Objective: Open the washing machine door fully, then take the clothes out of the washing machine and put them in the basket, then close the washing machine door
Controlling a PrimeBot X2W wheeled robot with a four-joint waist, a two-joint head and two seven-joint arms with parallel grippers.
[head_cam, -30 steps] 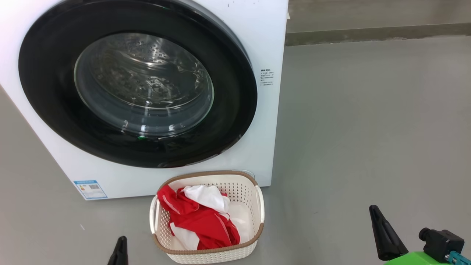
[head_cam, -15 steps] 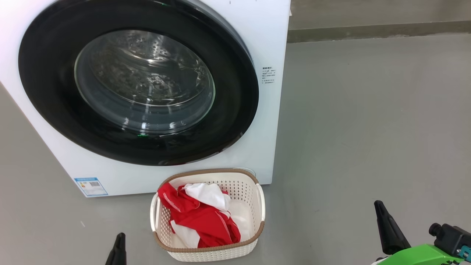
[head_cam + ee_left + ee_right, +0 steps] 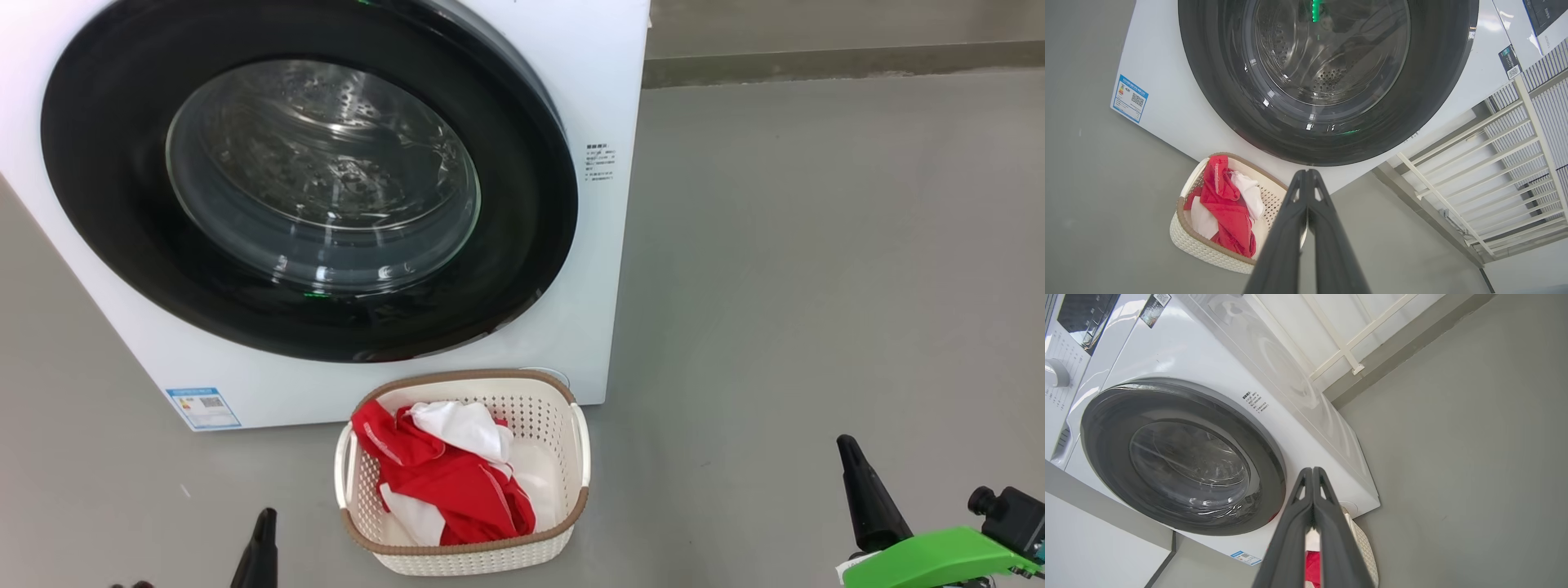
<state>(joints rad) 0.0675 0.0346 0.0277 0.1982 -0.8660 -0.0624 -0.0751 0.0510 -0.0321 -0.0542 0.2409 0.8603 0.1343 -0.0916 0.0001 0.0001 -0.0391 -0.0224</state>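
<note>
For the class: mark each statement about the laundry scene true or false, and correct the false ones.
1. The washing machine door is shut against the washing machine. True.
2. The red and white clothes lie in the basket. True.
3. The basket stands on top of the washing machine. False: it stands on the floor, just in front of the machine.
4. The left gripper has its jaws spread wide. False: in the left wrist view, the left gripper's jaws are pressed together.
5. The right gripper holds a red garment. False: the right gripper's jaws are shut on nothing, in the air above the floor.
</note>
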